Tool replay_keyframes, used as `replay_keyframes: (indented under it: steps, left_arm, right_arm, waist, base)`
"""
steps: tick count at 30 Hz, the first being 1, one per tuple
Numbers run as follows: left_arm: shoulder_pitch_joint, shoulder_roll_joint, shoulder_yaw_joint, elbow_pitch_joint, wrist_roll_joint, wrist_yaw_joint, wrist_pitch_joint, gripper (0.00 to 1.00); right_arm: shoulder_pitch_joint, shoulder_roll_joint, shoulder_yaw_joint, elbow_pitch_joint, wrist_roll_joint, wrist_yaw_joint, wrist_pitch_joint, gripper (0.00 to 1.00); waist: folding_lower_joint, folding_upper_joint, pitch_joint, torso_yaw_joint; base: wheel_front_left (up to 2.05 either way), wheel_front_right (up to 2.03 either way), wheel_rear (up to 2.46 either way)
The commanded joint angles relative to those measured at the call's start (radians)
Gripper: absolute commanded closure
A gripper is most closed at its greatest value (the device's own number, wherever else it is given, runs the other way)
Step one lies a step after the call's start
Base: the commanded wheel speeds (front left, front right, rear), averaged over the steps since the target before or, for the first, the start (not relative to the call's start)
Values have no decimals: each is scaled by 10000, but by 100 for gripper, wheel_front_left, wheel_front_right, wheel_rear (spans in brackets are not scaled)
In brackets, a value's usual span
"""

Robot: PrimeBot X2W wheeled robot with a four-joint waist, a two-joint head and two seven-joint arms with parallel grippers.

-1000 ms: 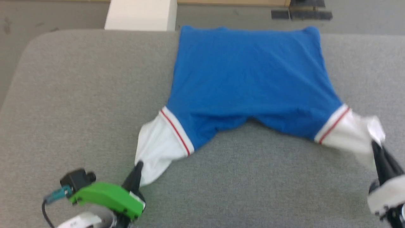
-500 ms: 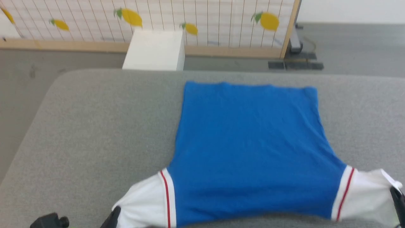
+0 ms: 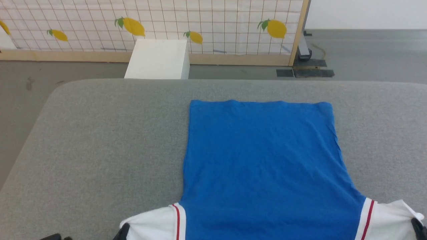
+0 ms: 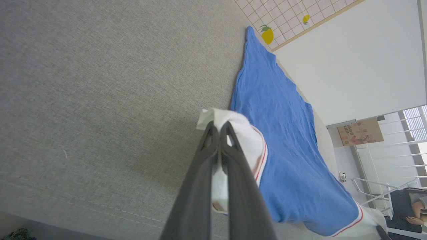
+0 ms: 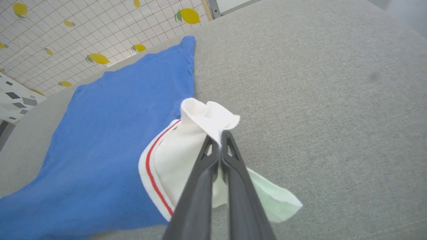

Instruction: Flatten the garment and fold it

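Though the head view crops the garment [image 3: 263, 166], left gripper [image 4: 219, 126] and right gripper [image 5: 219, 137] pinch its sleeves [image 5: 180, 156].

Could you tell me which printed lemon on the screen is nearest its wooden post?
The rightmost lemon in the head view, beside the post; the others sit further left.

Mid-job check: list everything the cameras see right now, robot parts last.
grey fabric-covered table: one, foreground.
royal-blue jersey T-shirt with white sleeves and red-striped trim: one, spread on it.
white box-shaped block: one, on the floor beyond the table.
lemon-print grid screen, wooden frame: one, white and yellow, behind the block.
brown cardboard box: one, by the white wall, left wrist view.
person: one, dark top, left wrist view's lower right corner.
left tool: one, dark, shut on a white sleeve.
right tool: one, dark, shut on the other white sleeve.
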Motion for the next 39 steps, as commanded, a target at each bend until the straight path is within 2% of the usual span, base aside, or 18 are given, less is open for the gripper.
replay_keyframes:
  steps: [1, 13, 22, 23, 25, 26, 29, 33, 35, 39]
  left_arm:
    - [-350, -64, -83, 71, 69, -93, -79, 100]
    - [-2047, -162, -1157, 576, 623, -375, 153, 100]
    - [-2282, -193, -1293, 584, 718, -370, 143, 100]
    - [-2281, -202, -1301, 604, 722, -370, 130, 100]
    - [-2255, -226, -1325, 620, 709, -390, 104, 100]
    - [-2232, -234, -1346, 617, 701, -404, 100, 100]
    - [-2168, -233, -1409, 545, 714, -429, 98, 100]
    - [-2150, -243, -1509, 365, 795, -481, 36, 100]
    - [-2196, -261, -1570, 274, 885, -521, -48, 100]
    - [-2345, -317, -1736, 165, 1021, -628, -165, 100]
  right_arm:
    - [-158, 5, 110, 179, -134, -13, -132, 100]
    - [-1622, 6, 1255, 3116, -2384, -13, -639, 100]
    - [-2461, 6, 1426, 5094, -2923, -13, -1191, 100]
    - [-2486, 6, 1449, 5197, -2962, -13, -1171, 97]
    - [-2531, 6, 1385, 5282, -2812, -13, -1109, 36]
    - [-2526, 6, 1351, 5205, -2754, -13, -1042, 0]
    - [-2434, 6, 1123, 4541, -2337, -13, -637, 0]
    - [-2318, -13, 642, 2553, -2011, -13, 57, 0]
    - [-2462, -232, 343, 1397, -2039, -13, 369, 0]
    - [-3350, -861, -4, 299, -2090, -13, 917, 0]
  waist:
    - [1, 0, 249, 40]
    - [1, 0, 994, 439]
    - [1, 0, 1103, 560]
    - [1, 0, 1067, 559]
    - [1, 0, 1004, 553]
    - [1, 0, 976, 552]
    - [1, 0, 967, 563]
    - [1, 0, 1137, 633]
    - [1, 0, 1322, 698]
    - [1, 0, 1763, 837]
  base:
    - [0, 0, 0]
    - [0, 0, 0]
    - [0, 0, 0]
    - [0, 0, 0]
    - [0, 0, 0]
    - [0, 0, 0]
    - [0, 0, 0]
    - [0, 0, 0]
    - [0, 0, 0]
    - [0, 0, 0]
